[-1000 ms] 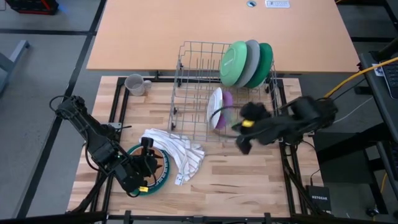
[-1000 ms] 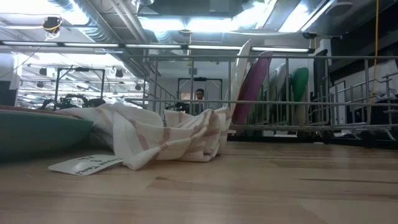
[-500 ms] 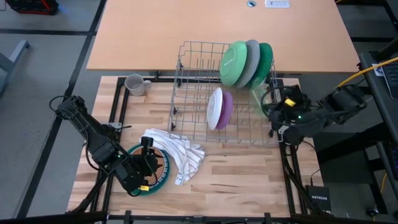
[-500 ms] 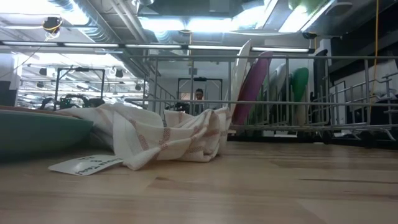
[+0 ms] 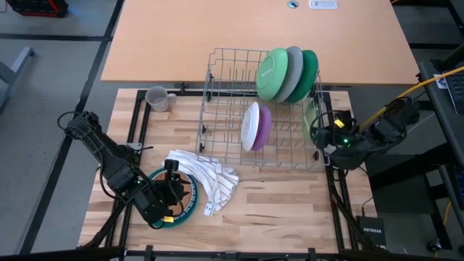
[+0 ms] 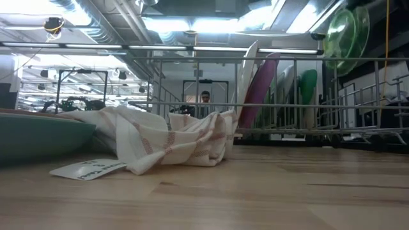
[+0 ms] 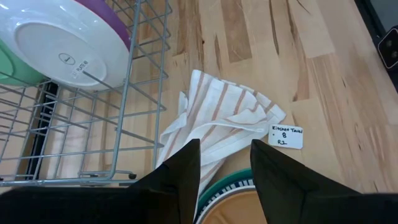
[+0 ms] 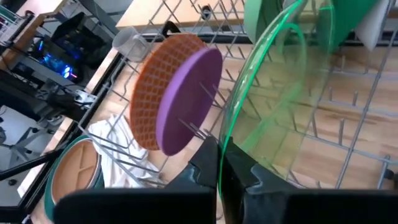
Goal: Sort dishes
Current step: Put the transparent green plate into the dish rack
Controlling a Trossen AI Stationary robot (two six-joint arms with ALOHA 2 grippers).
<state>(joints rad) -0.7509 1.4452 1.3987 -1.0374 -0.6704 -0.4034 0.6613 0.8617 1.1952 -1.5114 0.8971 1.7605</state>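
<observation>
Your right gripper (image 8: 219, 163), clamped on a clear green plate (image 8: 273, 93), holds it over the wire rack's (image 5: 225, 109) right end. Next, lower it into 1 free slot. Left gripper (image 7: 224, 163), jaws apart, waits over the brown bowl (image 5: 190, 192).

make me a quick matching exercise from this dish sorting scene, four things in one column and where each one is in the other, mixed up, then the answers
Things:
1. grey mug
2. striped cloth
3. clear green plate
4. white plate

Places:
A. standing on edge in the wire rack, against a purple plate
B. pinched at its rim by the right gripper, over the rack's right end
C. on the wooden table, left of the rack
D. lying beside the teal plate below the left gripper

Pairs: 1-C, 2-D, 3-B, 4-A
</observation>
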